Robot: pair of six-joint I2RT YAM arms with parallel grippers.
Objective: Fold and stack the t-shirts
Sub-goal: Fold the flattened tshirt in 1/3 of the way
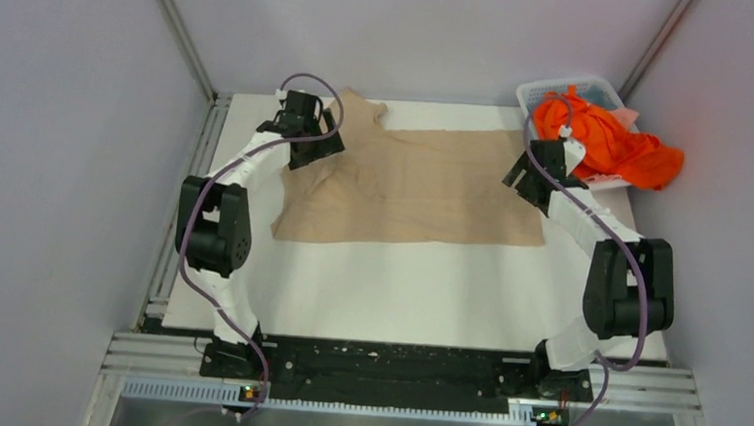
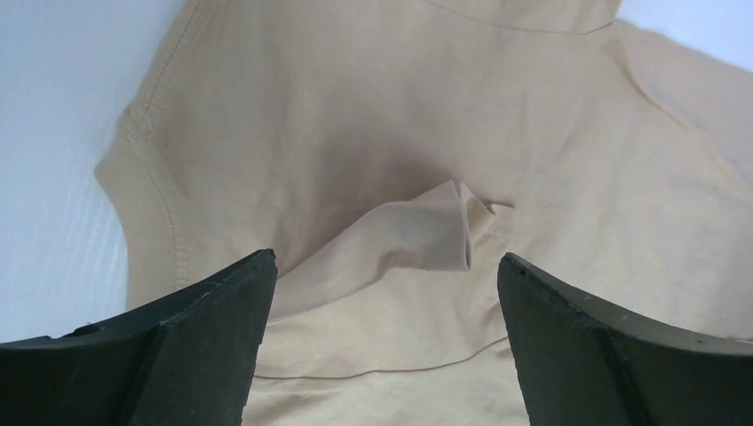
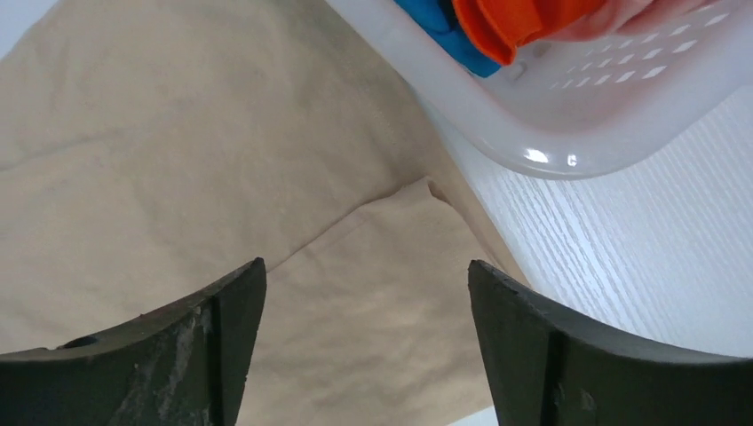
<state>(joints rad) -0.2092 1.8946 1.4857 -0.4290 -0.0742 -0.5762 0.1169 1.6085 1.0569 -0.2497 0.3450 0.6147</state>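
Note:
A beige t-shirt lies spread on the white table, folded lengthwise, its sleeve at the far left. My left gripper hovers open over the shirt's left end; in its wrist view a small folded flap lies between the open fingers. My right gripper hovers open over the shirt's right end, near its corner. Orange t-shirts fill a white basket at the far right, also in the right wrist view.
Grey walls enclose the table on three sides. A metal rail runs along the left edge. The arm bases stand on a black plate at the near edge. The basket stands close to my right gripper.

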